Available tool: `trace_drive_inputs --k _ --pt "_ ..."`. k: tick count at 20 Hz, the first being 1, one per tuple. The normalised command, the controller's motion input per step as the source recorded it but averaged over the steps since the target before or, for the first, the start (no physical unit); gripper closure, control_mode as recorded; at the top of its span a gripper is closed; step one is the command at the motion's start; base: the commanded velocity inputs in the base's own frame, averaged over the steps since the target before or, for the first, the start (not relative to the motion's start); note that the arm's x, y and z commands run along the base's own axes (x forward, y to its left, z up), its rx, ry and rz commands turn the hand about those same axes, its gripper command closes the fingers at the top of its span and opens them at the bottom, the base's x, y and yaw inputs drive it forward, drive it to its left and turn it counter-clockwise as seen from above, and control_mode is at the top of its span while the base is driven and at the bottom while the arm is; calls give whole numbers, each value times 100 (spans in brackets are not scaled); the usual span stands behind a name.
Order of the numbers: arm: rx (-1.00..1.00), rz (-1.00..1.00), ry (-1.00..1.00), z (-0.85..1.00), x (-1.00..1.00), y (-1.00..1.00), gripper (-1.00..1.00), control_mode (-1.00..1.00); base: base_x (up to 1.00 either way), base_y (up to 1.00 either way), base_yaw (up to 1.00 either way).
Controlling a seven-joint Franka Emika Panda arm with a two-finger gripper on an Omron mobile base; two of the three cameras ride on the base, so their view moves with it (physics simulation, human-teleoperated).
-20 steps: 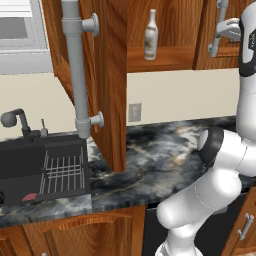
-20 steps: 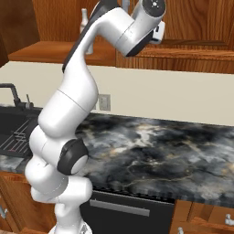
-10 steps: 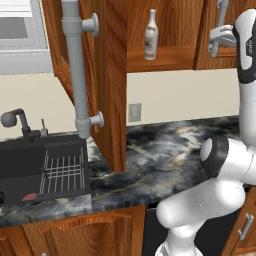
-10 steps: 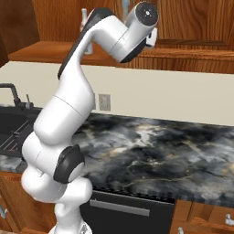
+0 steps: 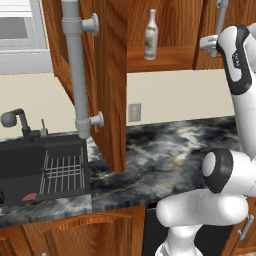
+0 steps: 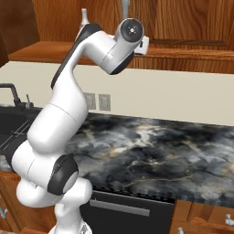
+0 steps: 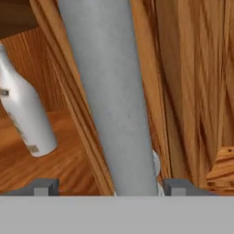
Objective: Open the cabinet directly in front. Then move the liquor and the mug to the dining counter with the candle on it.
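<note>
risk, as judged: the right door of the cabinet [image 5: 112, 75] is not yet swung out, and if the fingers [image 7: 43, 186] slip off its grey bar handle [image 7: 114, 91] during the pull, it stays shut (left door already stands wide). fingers spread, one tip each side of the bar; contact cannot be told. the liquor [image 5: 151, 36] stands upright on the cabinet shelf [image 5: 160, 56], left of the handle.
</note>
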Motion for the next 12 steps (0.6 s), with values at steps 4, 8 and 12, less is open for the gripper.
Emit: trace_drive_inputs --k 4,8,12 --pt "2 2 0 -10 53 -34 -100 -100 0 0 0" --pt "6 0 0 -11 51 -48 -100 -100 0 0 0" --pt "-2 0 -6 -65 82 12 100 -100 0 0 0"
